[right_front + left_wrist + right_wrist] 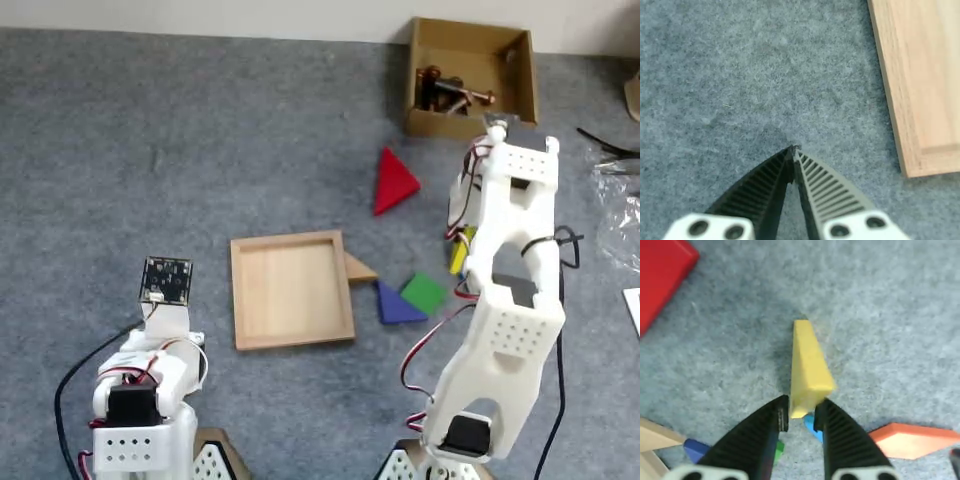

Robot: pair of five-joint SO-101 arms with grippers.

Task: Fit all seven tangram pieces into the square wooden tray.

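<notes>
high view: the square wooden tray point(290, 290) sits mid-table. a red triangle point(393, 181), blue triangle point(396, 305) and green square point(423, 292) lie loose to its right.

left wrist view: the left gripper point(792, 152) is pinched together on nothing, parked over carpet left of the tray, likely to leave room.

right wrist view: the right gripper point(801, 411) clamps the yellow piece point(807, 365) on edge, seemingly for carrying to the tray.

One square wooden tray point(237, 295), one cardboard box point(437, 124). Seven tangram pieces: red triangle point(393, 180), tan triangle point(358, 268), blue triangle point(395, 305), green square point(423, 292), yellow piece point(809, 367), orange piece point(910, 440), light blue piece.
</notes>
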